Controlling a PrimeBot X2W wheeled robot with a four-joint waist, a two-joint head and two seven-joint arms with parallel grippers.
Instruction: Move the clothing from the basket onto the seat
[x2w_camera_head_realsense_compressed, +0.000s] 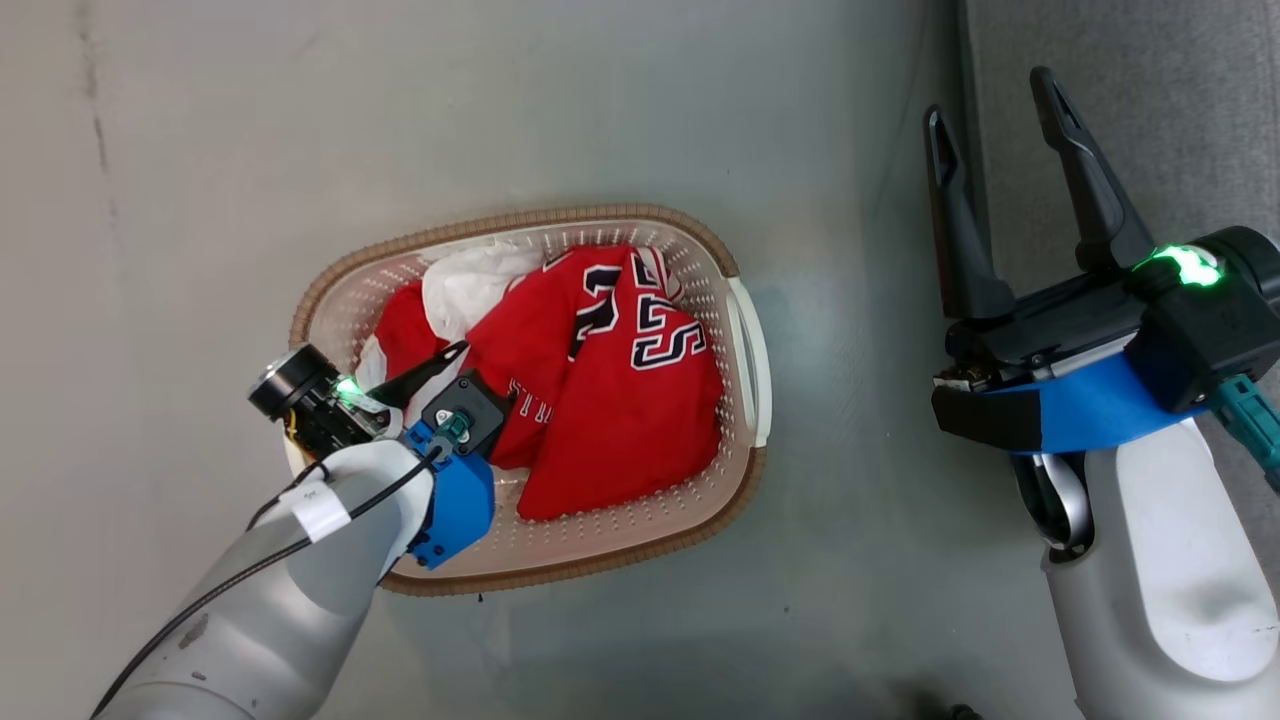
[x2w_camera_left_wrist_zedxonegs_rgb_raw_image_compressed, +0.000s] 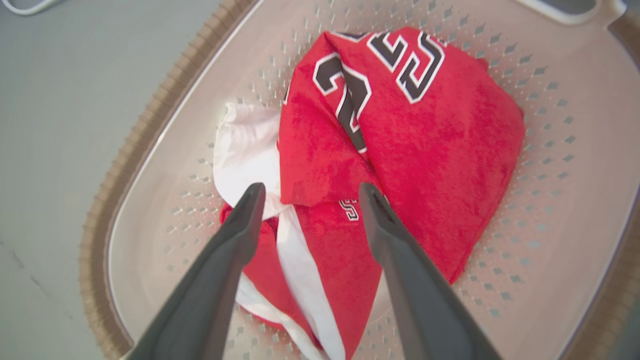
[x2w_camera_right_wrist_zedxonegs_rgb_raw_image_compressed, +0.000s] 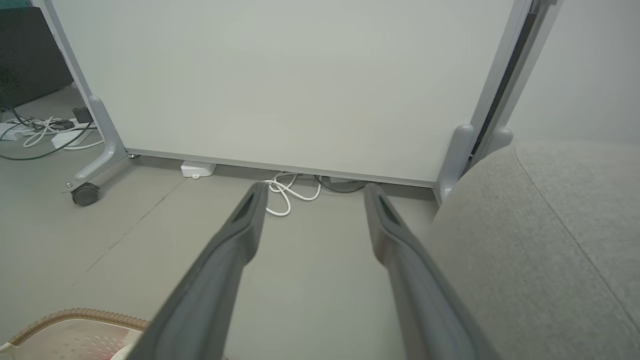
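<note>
The left gripper (x2w_camera_left_wrist_zedxonegs_rgb_raw_image_compressed: 311, 189) hangs wide open over the red clothing (x2w_camera_left_wrist_zedxonegs_rgb_raw_image_compressed: 425, 140) in the basket (x2w_camera_left_wrist_zedxonegs_rgb_raw_image_compressed: 145, 127), ready to grab. It holds nothing. The right gripper (x2w_camera_head_realsense_compressed: 990, 95) sits open and empty by the seat (x2w_camera_head_realsense_compressed: 1180, 120).

Looking along the right gripper (x2w_camera_right_wrist_zedxonegs_rgb_raw_image_compressed: 315, 190), jaws wide apart and empty, above grey floor (x2w_camera_right_wrist_zedxonegs_rgb_raw_image_compressed: 310, 290). Ahead, a pale partition panel (x2w_camera_right_wrist_zedxonegs_rgb_raw_image_compressed: 280, 75) on casters, white cable (x2w_camera_right_wrist_zedxonegs_rgb_raw_image_compressed: 286, 194) coiled at its foot. At right, the grey seat (x2w_camera_right_wrist_zedxonegs_rgb_raw_image_compressed: 540, 250); lower left, the basket (x2w_camera_right_wrist_zedxonegs_rgb_raw_image_compressed: 80, 316) rim.
</note>
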